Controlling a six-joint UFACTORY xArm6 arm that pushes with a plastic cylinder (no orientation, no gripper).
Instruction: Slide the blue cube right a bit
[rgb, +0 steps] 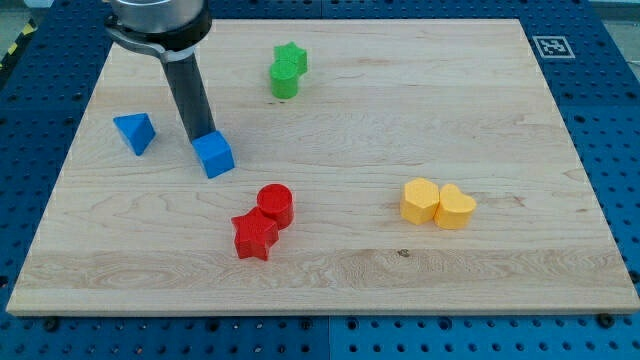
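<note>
Camera view shows a wooden board on a blue perforated table, with several small blocks spread on it. The blue cube lies in the left half of the board, a little above the middle height. My tip stands at the upper left edge of this cube, touching it or just beside it; the rod hides the exact contact, so I cannot tell if it already presses. There is no claw on this arm, only the straight dark rod, so nothing can be wide, narrow or holding. To the view's left of the rod lies a blue triangular block, apart from the cube. Below and to the right of the cube are a red cylinder and a red star, which touch each other. A green star-shaped block sits near the view's top, and two yellow blocks, a yellow pentagon-like block and a yellow heart, lie together well to the right. I judge that the step in hand is the start of the push: the tip is placed on the cube's left side. The next move calls for a short, straight slide toward the view's right, stopping early. Because the tip sits somewhat high on the cube's side, the cube may turn or drift down toward the red cylinder, so the tip should first come level with the cube's middle.
</note>
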